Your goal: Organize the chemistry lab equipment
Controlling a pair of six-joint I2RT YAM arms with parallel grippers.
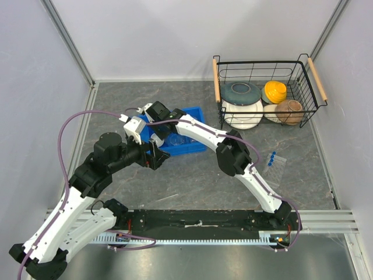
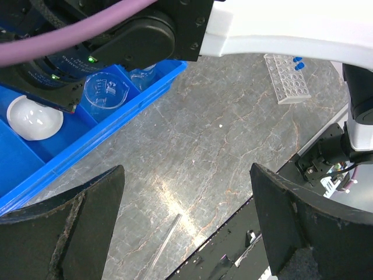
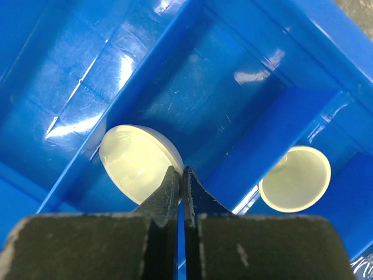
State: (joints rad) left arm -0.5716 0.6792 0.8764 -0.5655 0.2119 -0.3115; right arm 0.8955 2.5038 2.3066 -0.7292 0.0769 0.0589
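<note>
Top external: the right arm is reaching over the blue tray; the clear tube rack is lying well apart on the table.

Left wrist: the left gripper is hovering beside the tray, spread wide and holding nothing.

Right wrist: the right gripper is pinching the rim of the white round dish inside a tray compartment; the tiny white cup is sitting in the neighbouring compartment.

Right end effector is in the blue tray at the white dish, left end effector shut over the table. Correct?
No. The left end effector is open, not shut, over the table; the left wrist view shows it. The rest holds.
</note>
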